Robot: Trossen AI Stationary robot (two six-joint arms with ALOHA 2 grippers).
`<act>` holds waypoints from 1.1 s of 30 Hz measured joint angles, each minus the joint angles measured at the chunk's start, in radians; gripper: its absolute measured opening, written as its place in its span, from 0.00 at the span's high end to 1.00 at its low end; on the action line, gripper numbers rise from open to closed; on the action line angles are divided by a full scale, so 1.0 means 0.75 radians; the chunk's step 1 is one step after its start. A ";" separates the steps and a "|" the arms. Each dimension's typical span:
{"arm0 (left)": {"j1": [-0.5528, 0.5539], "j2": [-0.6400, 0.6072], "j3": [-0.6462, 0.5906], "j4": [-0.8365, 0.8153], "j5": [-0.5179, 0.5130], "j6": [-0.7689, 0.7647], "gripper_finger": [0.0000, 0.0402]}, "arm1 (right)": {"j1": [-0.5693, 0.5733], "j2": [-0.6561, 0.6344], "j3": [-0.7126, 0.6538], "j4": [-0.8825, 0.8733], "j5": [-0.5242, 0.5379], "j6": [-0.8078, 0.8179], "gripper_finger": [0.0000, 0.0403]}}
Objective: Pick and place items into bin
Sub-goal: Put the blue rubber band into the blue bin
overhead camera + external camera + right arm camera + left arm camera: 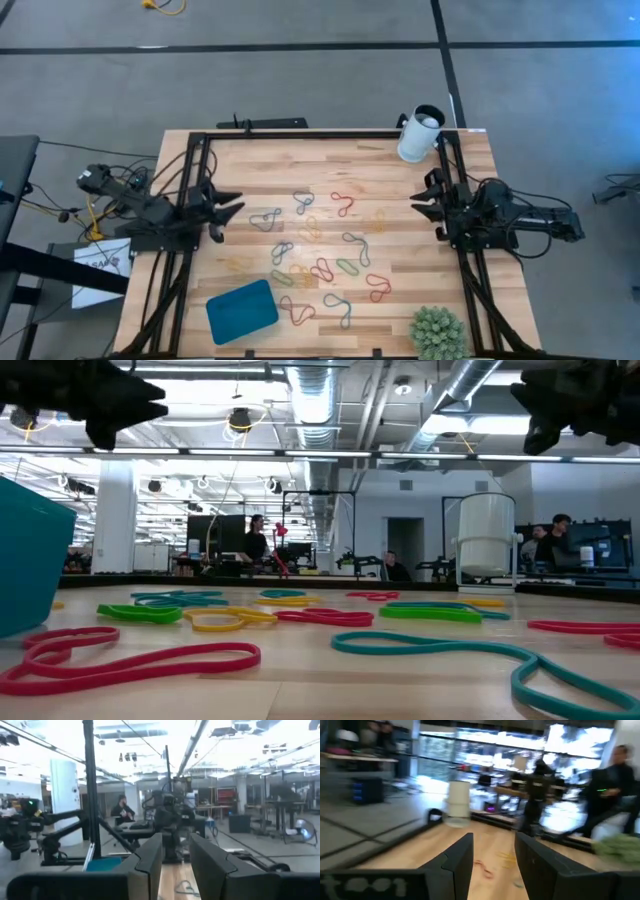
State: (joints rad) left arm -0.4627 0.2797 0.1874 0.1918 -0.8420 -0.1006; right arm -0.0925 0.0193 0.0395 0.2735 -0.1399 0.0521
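Several rubber-band items in red, green, yellow, blue and grey (pixel 320 250) lie scattered flat on the middle of the wooden table (pixel 250 160); in the low view they show as loops (pixel 240 618). The teal bin (pixel 242 310) rests on its base near the table's near left corner, seen also in the low view (pixel 25 560). My left gripper (pixel 232 207) hovers open at the table's left side, pointing level toward the items, with nothing between its fingers (pixel 462 865). My right gripper (pixel 420 198) hovers open at the right side, also holding nothing (pixel 176 855).
A white cup (pixel 420 135) stands at the far right corner and a spiky green plant (pixel 437 332) at the near right corner. Black frame rails (pixel 300 133) run along the table's far, left and right edges. People show in the room beyond the table.
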 joint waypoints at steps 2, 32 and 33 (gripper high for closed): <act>0.032 0.058 0.054 -0.128 -0.032 -0.007 0.67 | -0.003 -0.001 0.001 -0.019 0.040 -0.002 0.77; 0.485 1.237 -0.053 0.104 0.523 -0.394 0.67 | -0.003 0.728 0.066 0.217 0.393 0.075 0.77; 0.497 1.272 -0.053 0.146 0.523 -0.372 0.67 | -0.003 0.788 0.083 0.234 0.387 0.086 0.77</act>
State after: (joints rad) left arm -0.0900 1.2340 0.1477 0.3014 -0.4496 -0.3796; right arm -0.0944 0.6100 0.1019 0.4487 0.1502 0.1165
